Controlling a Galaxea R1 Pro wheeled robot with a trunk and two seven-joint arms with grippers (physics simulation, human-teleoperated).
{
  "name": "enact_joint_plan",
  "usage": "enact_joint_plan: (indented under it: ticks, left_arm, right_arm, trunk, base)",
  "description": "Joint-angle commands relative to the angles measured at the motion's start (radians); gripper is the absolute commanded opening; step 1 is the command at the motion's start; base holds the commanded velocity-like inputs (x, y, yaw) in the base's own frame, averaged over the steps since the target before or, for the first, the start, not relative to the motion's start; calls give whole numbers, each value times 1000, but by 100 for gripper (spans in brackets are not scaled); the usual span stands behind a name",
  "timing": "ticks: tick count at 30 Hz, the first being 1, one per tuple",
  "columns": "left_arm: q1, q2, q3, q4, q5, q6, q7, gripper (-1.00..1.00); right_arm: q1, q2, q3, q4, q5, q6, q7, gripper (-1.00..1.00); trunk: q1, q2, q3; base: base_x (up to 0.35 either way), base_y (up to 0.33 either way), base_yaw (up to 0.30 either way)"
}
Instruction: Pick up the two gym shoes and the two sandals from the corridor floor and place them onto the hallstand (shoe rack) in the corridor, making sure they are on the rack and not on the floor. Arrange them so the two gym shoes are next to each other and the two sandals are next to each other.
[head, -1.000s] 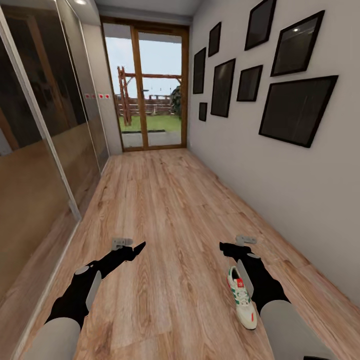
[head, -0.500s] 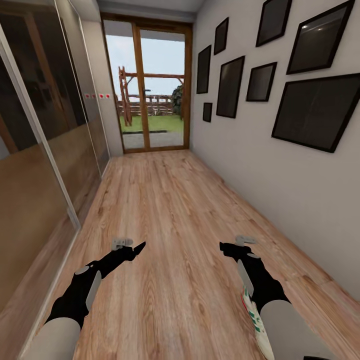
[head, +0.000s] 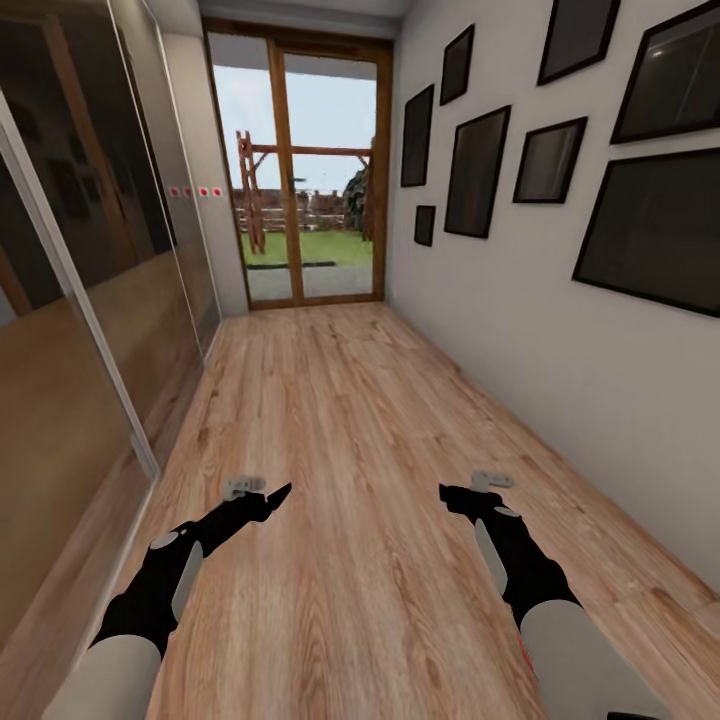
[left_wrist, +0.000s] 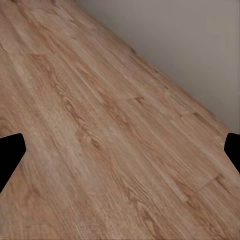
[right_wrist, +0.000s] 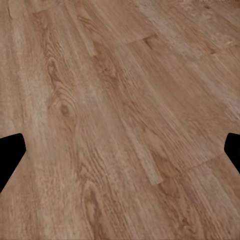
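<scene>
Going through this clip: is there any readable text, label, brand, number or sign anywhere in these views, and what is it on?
No readable text in any view.
Small red-and-white marks on the left wall: too small to read, may not be text at all.
Picture frames on the right wall: dark, blank.
Floor, left gripper and right gripper: no markings.

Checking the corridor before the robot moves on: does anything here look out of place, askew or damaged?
Nothing stands out. The corridor floor lies bare and unmarked up to the glass door, and the picture frames hang in order. The left gripper and right gripper hover empty, both open.
</scene>
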Motion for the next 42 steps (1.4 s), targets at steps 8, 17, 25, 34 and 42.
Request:
enact_joint_plan:
  ticks: [8,17,25,34,42]
  left_arm:
    - [0,-1,5,-1,-3,8,-8,100]
    - [0,-1,5,-1,-3,8,-8,100]
    - [0,-1,5,-1,-3,8,-8,100]
    - [0,-1,5,-1,-3,8,-8,100]
    - [0,-1,5,-1,-3,8,-8,100]
  right_arm:
    - [0,1,-2,-2,-1,6,-2,100]
    - [-1,1,-3,-3,-1,6,-2,100]
    - [-1,-1,-3,-14,-1,6,-2,100]
    - [-1,-1,-3,-14,-1,6,-2,100]
    - [-1,-1,-3,-14,-2,6,-2,100]
  trunk:
    - [0,0,-1]
    - [0,0,-1]
    - [0,0,-1]
    - [0,0,-1]
    - [0,0,-1]
  base:
    - [317,169,0]
    - [317,169,0]
    - [318,159,0]
    - [326,139,0]
    - [328,134,0]
